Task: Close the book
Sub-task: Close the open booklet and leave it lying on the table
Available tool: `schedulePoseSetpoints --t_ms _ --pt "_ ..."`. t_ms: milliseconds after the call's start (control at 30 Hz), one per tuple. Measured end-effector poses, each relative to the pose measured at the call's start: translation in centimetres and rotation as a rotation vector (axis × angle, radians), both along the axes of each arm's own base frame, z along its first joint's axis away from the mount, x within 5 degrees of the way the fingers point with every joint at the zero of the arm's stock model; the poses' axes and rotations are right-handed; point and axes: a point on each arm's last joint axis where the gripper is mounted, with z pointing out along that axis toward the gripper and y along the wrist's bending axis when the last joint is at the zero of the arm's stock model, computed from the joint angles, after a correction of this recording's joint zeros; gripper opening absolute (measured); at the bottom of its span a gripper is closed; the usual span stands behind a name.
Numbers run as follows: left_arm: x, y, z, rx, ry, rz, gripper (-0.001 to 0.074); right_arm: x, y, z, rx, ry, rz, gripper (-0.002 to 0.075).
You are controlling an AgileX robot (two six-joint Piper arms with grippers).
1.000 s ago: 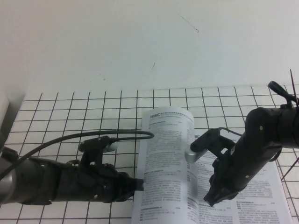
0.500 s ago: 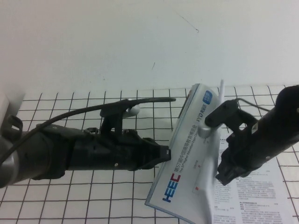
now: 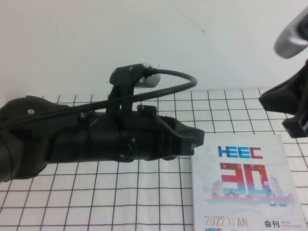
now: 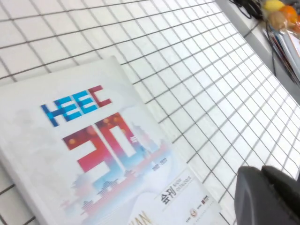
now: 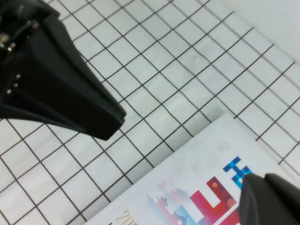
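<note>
The book [image 3: 245, 183] lies closed and flat on the grid mat [image 3: 120, 192] at the front right, its white cover with the blue "HEEC" and red "30" facing up. It also shows in the left wrist view [image 4: 93, 154] and the right wrist view [image 5: 187, 197]. My left gripper [image 3: 196, 138] hovers raised over the mat's middle, its tip just left of the book's far left corner, fingers [image 4: 255, 192] shut and holding nothing. My right gripper [image 3: 288, 108] hangs high above the book's far right corner, fingers [image 5: 262, 201] shut and holding nothing.
The left arm's bulk [image 3: 86, 139] and cable [image 3: 168, 84] span the mat's left half. A white wall [image 3: 144, 38] rises behind the mat. Yellow and orange items [image 4: 279, 11] sit beyond the mat's edge in the left wrist view.
The cover, standing half-turned half a second ago, has swung over to the right and now lies flat. Both arms have lifted up and away from the book.
</note>
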Motion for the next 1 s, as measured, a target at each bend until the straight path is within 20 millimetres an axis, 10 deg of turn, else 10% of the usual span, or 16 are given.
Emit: schedulePoseSetpoints --t_ms 233,633,1000 --pt "-5.2 2.3 5.4 0.072 -0.17 -0.074 -0.0003 -5.2 -3.4 4.7 -0.018 -0.124 -0.037 -0.0003" --pt "-17.2 13.9 9.0 0.339 -0.302 0.117 -0.0003 -18.8 -11.4 9.1 0.07 -0.473 -0.112 -0.0003" --pt "-21.8 18.7 3.7 0.239 -0.313 0.344 -0.0003 -19.8 -11.1 1.3 0.219 -0.491 -0.092 -0.0003"
